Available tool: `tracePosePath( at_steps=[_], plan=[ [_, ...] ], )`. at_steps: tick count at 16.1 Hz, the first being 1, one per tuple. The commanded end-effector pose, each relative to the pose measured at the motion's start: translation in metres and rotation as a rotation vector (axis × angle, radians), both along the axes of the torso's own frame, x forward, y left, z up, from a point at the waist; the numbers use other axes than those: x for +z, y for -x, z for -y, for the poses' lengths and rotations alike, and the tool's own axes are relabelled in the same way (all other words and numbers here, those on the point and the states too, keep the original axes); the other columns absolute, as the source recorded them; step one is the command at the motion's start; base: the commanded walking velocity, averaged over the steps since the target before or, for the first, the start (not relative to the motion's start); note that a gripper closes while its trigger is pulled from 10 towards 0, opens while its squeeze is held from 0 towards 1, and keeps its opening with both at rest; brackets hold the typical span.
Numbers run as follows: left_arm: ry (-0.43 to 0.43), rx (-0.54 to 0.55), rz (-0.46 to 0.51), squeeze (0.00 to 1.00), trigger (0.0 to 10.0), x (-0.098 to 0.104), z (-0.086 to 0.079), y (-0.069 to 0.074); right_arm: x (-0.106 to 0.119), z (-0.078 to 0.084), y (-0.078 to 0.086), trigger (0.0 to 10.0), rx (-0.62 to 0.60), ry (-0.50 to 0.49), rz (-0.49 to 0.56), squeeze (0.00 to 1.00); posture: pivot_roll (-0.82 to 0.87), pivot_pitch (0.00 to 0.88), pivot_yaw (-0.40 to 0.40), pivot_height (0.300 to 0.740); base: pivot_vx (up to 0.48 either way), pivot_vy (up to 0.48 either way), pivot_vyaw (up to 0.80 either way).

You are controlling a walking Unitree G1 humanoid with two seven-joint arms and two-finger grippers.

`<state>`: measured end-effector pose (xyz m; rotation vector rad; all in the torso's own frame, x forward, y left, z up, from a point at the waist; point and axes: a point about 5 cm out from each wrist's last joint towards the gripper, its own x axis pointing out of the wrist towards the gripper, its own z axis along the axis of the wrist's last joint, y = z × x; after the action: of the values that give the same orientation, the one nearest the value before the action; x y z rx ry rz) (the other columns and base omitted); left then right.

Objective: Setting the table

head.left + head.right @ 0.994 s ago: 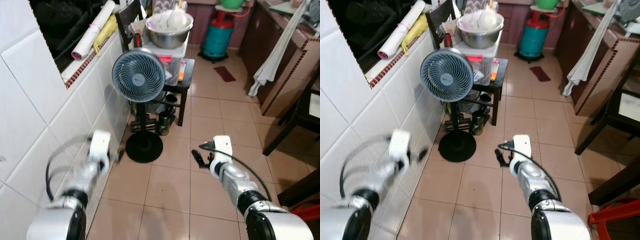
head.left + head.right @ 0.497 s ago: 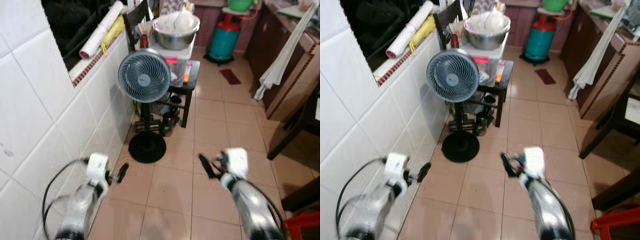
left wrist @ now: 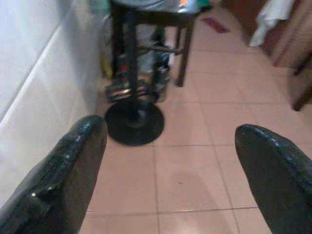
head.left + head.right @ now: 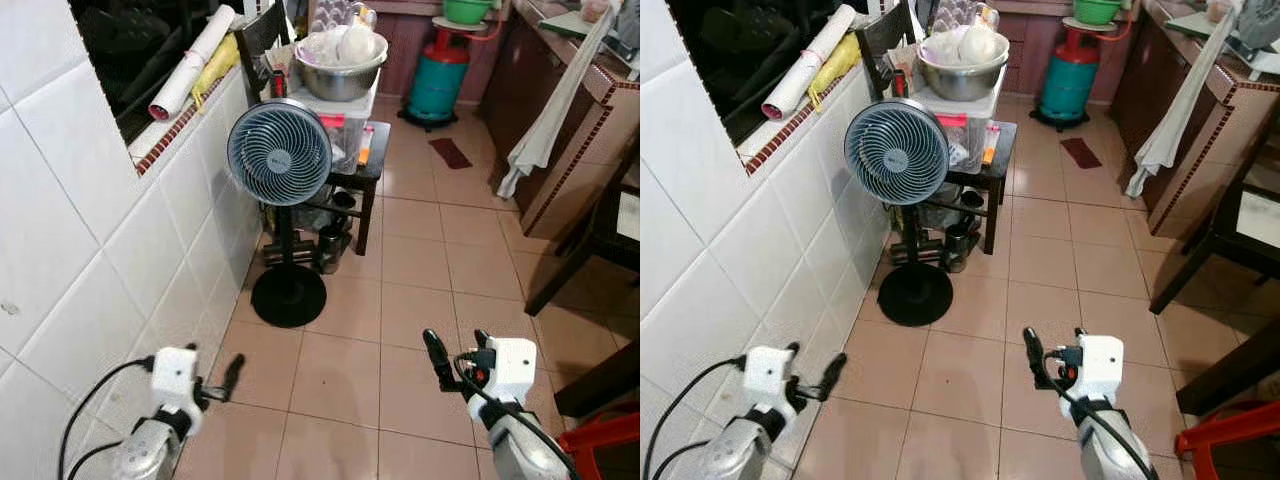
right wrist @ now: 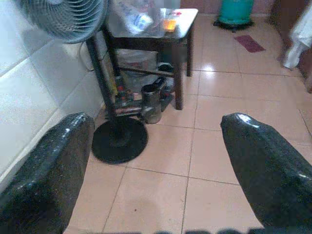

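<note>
Both arms are held low over the tan tiled floor (image 4: 400, 300). My left gripper (image 4: 214, 372) is near the white tiled wall (image 4: 90, 250), fingers spread wide in the left wrist view (image 3: 170, 161) with nothing between them. My right gripper (image 4: 457, 348) hovers over bare tiles, also open and empty in the right wrist view (image 5: 156, 161). Ahead stands a grey pedestal fan (image 4: 280, 152). Behind it a small dark table (image 4: 375, 165) carries a plastic box with a steel bowl (image 4: 342, 70) on top.
A teal gas cylinder (image 4: 438, 85) stands at the back. A white cloth (image 4: 545, 120) hangs from the brown counter (image 4: 590, 140) on the right. Dark furniture legs (image 4: 560, 270) and a red stool (image 4: 610, 440) are at the right. Open floor lies between the fan base (image 4: 288, 295) and the counter.
Both arms have drawn back toward me, so only the wrists and fingers show. The head camera has shifted slightly. Both grippers stay open and empty.
</note>
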<state>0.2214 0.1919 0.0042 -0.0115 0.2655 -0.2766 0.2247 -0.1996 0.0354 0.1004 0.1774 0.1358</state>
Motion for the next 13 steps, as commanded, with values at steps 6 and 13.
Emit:
tracePosePath(
  at_steps=[6,13],
  plan=[
    [-0.028,-0.086,0.092,0.00,10.0,0.039,0.000,-0.007,0.037,-0.024,0.003,10.0,0.190,0.008,0.061,0.00,0.01,0.000,-0.041,0.740,0.000,0.000,0.00],
    [-0.101,0.142,0.237,0.00,10.0,0.064,-0.019,-0.011,0.054,-0.031,-0.009,10.0,0.040,-0.020,0.166,0.00,0.05,0.000,-0.021,0.740,0.000,0.000,0.00]
  ],
)
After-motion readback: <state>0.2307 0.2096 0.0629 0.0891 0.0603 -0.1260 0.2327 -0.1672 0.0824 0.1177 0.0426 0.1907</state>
